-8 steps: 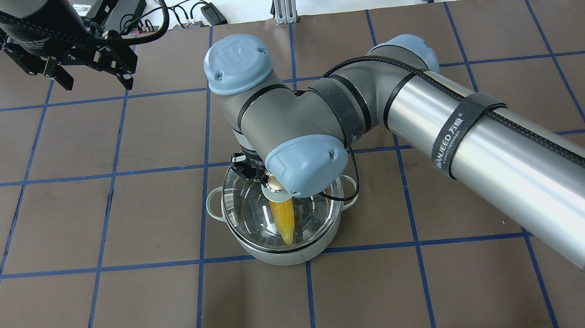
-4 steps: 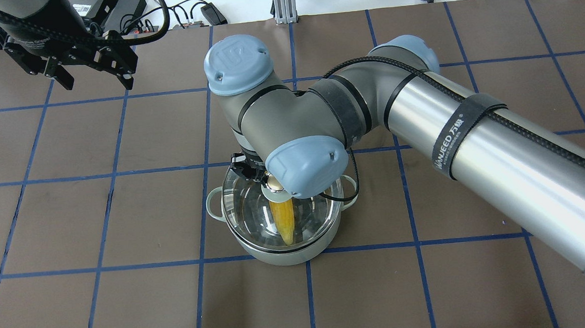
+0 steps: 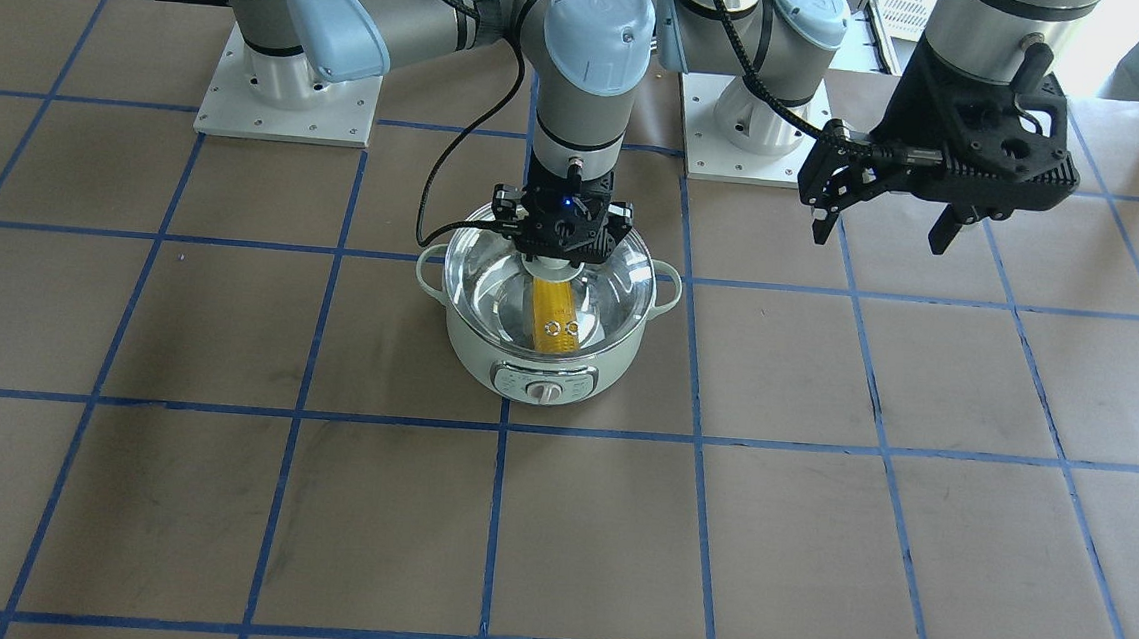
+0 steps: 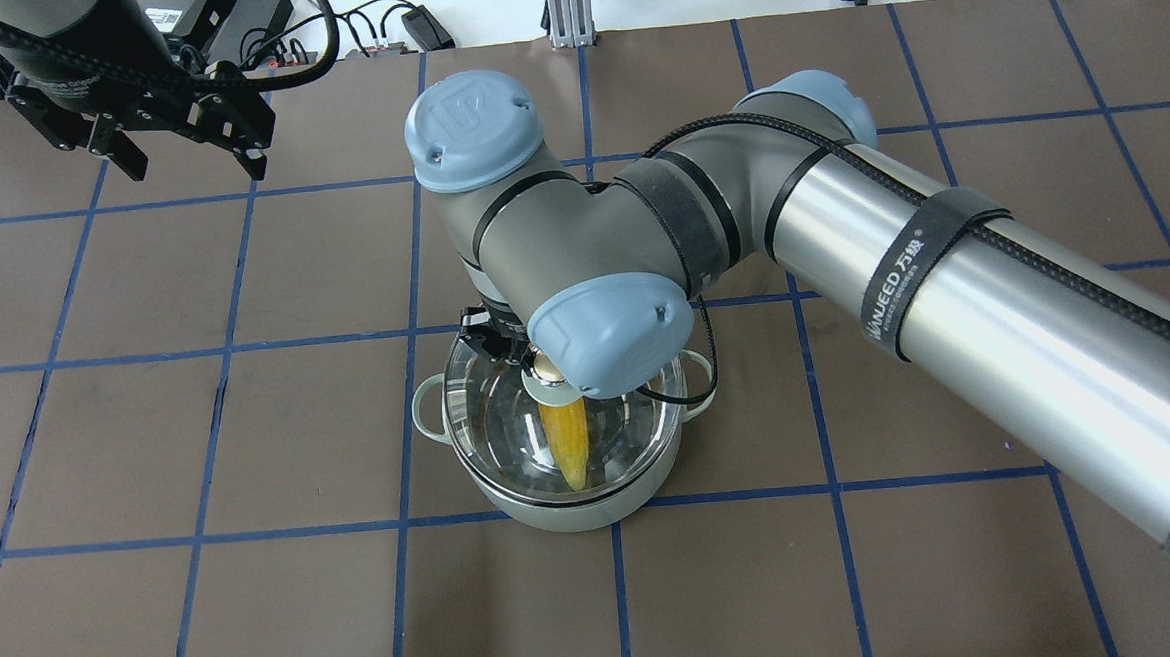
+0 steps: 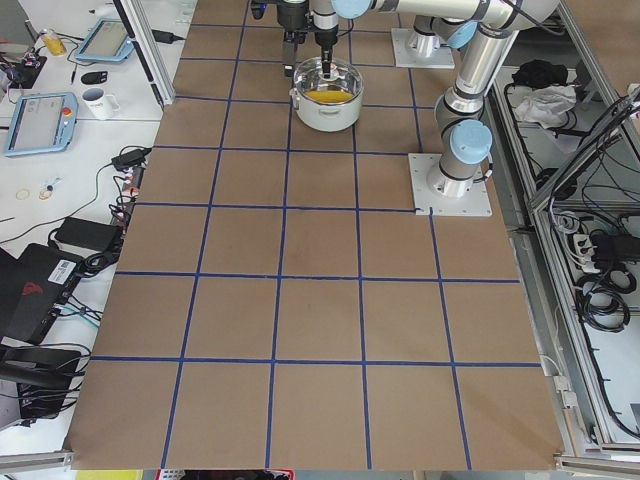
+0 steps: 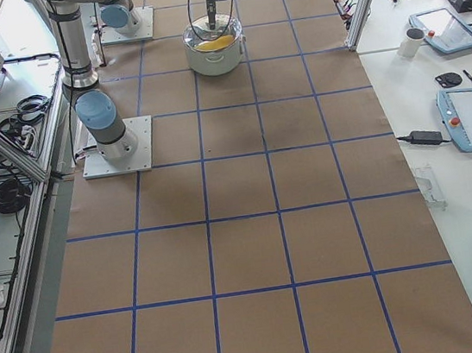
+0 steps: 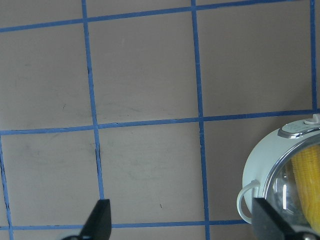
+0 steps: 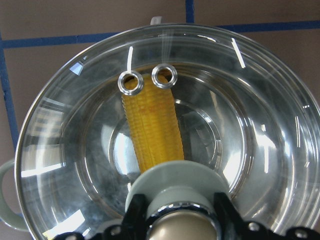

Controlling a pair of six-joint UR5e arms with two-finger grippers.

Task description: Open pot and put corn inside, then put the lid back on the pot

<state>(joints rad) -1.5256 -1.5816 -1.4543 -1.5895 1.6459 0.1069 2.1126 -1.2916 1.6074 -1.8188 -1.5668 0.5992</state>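
Observation:
The mint-green pot stands on the table, control knob facing away from the robot. The yellow corn lies inside it, seen through the clear glass lid, which sits on the pot's rim. My right gripper points straight down over the lid's middle, its fingers closed on either side of the gold-capped knob. In the overhead view the right wrist hides part of the lid and part of the corn. My left gripper is open and empty, raised at the far left.
The brown table mat has blue grid lines. The left wrist view shows the pot's side at its lower right. Both arm bases stand behind the pot. Cables and power bricks lie beyond the far edge.
The right arm's wrist has shifted very slightly. Lid, pot, corn and the left arm stand as before.

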